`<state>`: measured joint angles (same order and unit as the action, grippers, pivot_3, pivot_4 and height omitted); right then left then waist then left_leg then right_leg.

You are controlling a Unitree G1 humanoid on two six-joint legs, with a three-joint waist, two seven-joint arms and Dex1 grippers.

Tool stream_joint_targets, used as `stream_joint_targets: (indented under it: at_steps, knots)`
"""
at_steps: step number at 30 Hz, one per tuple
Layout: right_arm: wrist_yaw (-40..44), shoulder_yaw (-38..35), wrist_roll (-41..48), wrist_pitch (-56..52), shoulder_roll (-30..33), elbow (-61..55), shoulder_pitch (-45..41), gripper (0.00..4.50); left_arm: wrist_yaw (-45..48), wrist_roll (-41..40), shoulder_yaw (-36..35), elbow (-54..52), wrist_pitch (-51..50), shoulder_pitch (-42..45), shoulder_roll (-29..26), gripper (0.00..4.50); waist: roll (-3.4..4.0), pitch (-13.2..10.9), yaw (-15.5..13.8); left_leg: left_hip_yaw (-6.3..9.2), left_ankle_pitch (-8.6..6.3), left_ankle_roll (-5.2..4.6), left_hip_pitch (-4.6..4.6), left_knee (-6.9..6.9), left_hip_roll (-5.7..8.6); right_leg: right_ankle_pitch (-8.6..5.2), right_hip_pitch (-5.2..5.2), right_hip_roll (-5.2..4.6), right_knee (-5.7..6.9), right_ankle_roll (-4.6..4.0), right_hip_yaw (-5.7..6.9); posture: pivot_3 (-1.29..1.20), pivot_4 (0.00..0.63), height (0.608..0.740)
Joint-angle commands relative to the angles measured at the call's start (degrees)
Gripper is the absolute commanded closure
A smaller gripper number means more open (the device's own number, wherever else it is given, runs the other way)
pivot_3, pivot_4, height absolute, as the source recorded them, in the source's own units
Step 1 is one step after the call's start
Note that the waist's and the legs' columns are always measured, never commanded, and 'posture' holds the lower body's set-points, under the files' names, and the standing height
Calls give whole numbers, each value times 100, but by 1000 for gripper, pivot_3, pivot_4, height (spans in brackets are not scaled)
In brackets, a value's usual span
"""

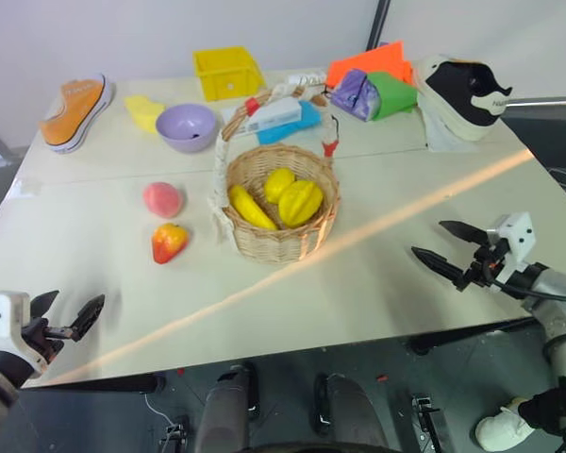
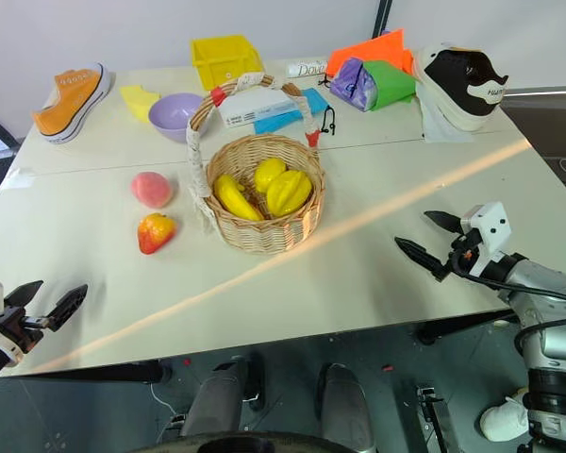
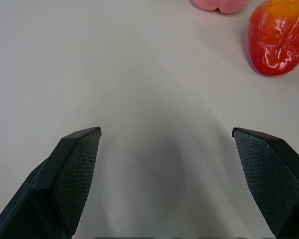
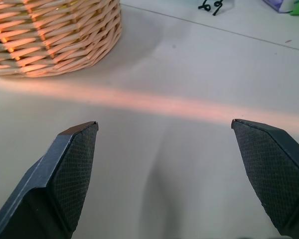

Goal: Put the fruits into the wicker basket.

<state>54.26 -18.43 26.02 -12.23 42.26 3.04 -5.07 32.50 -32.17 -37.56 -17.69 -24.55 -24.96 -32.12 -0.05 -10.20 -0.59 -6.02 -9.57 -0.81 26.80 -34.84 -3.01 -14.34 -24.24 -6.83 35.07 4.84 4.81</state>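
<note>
Left eye view puts the pink peach (image 1: 162,199) and the smaller red-orange mango (image 1: 169,242) on the pale table (image 1: 94,198), close together and just to the left of the wicker basket (image 1: 281,241), neither of them in it yet; the basket already holds a banana (image 1: 250,208) and a yellow starfruit (image 1: 300,202). The left gripper (image 1: 67,319) hovers near the table's front left corner with its jaws spread wide and nothing between them, and its wrist camera looks across bare tabletop toward the mango (so it seems the natural arm for the first pick). The right gripper (image 1: 450,244) is equally wide open and empty, off to the basket's right. To do this step well, I would bring the left fingers (image 3: 77,174) forward until they straddle the mango's middle, close gently since the glossy skin may slip, then lift high enough to clear the rim and pass beside the tall arched handle (image 2: 200,142). As for writing, a white box (image 2: 248,104) behind the basket carries print too small to read.
</note>
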Motion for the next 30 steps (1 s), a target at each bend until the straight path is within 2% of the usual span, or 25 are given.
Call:
stream_joint_targets:
  at_steps: [1,10,18,24,30]
  knots:
    - [-26,-47,61,-8,-2,-134,-93,19,-25,11,-57,-185,20,-33,0,0,0,0,0,-1,0,0,0,0,0,0,0,0,0,0,0,0,150,740]
    - [-115,-27,63,-55,-7,-437,-92,19,-131,-38,25,-182,-171,286,-93,0,0,0,-10,-2,-2,-4,2,-16,2,7,5,2,2,4,0,0,150,740]
    - [15,193,489,-752,141,-1569,-210,19,-200,-145,633,-778,-711,999,-357,0,0,1,-19,-3,-2,-5,1,-16,1,9,4,3,10,7,0,0,150,740]
    - [47,811,1191,-1675,260,-3152,-447,19,-319,230,1708,-602,-1215,2131,-765,0,0,1,-20,-3,-2,-5,0,-21,2,11,6,5,17,9,2,0,150,740]
    - [-94,1396,1525,-1993,81,-3954,-639,19,-418,788,2549,26,-1281,3033,-760,0,-6,1,-17,-4,-2,-5,2,-25,4,13,7,4,18,15,2,0,150,740]
